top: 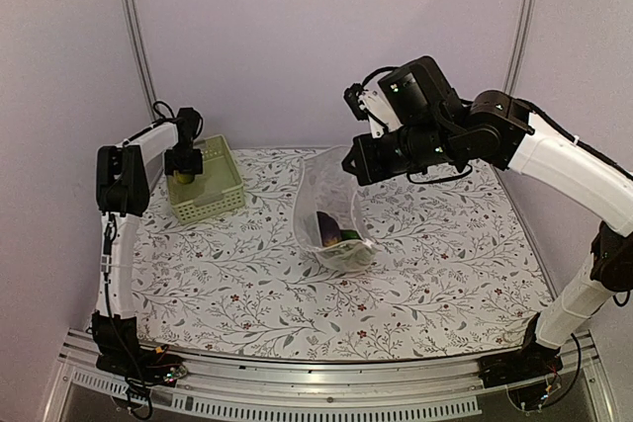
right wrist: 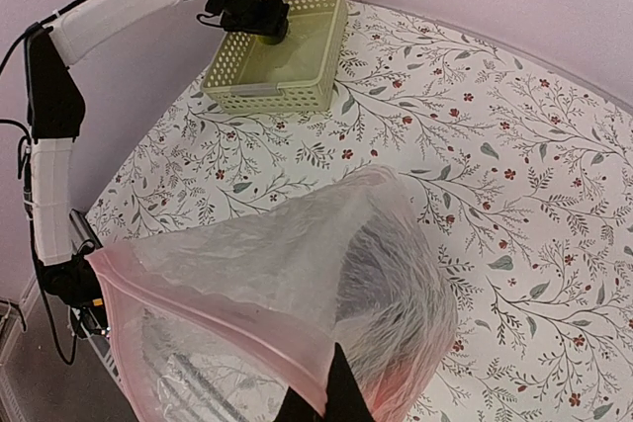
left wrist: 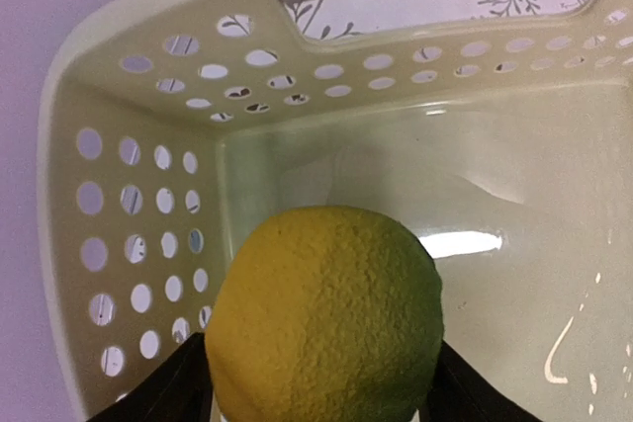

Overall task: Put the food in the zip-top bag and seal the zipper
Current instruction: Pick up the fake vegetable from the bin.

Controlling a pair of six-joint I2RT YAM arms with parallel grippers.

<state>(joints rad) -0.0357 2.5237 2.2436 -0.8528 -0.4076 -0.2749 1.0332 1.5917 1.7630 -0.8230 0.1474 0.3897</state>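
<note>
A white cloth printed with grey-green sprigs and small red flowers covers the table (top: 445,244), which stands in a booth of plain pale lilac walls (top: 297,27). Slim aluminium posts (top: 134,37) rise at the back corners, and a slotted aluminium rail (top: 316,382) runs along the near edge where both arm bases are bolted. At the far left of the cloth sits a pale green basket (top: 220,200) with rows of round holes in its sides. The left gripper (top: 184,167) reaches down into it, its dark fingers (left wrist: 168,392) clasping a bumpy yellow-green fruit (left wrist: 326,313) from either side above the shiny basket floor. Near the middle of the table the zip-top bag (top: 331,195) stands with its bottom resting on the cloth and its mouth lifted. The right gripper (right wrist: 321,397) has its fingers pinched tight on the upper edge, right on the zipper (right wrist: 213,315), a pale pink strip running across the open mouth. Through the crinkled clear plastic a dark purple eggplant (top: 324,227) and some green pieces (top: 346,249) lie heaped at the bottom of the bag. The bag and basket are well apart.
</note>
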